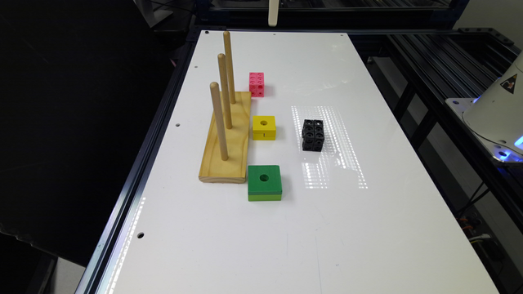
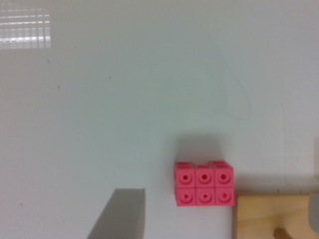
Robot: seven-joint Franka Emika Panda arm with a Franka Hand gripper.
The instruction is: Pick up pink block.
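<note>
Standing on the white tabletop in the exterior view, the pink block sits just beside the far corner of the wooden peg base, with the yellow block, green block and black block nearer along the tabletop. In the wrist view, the pink block lies apart from a grey finger of the tool, touching the peg base's corner. Whether the tool is released or clenched cannot be told.
</note>
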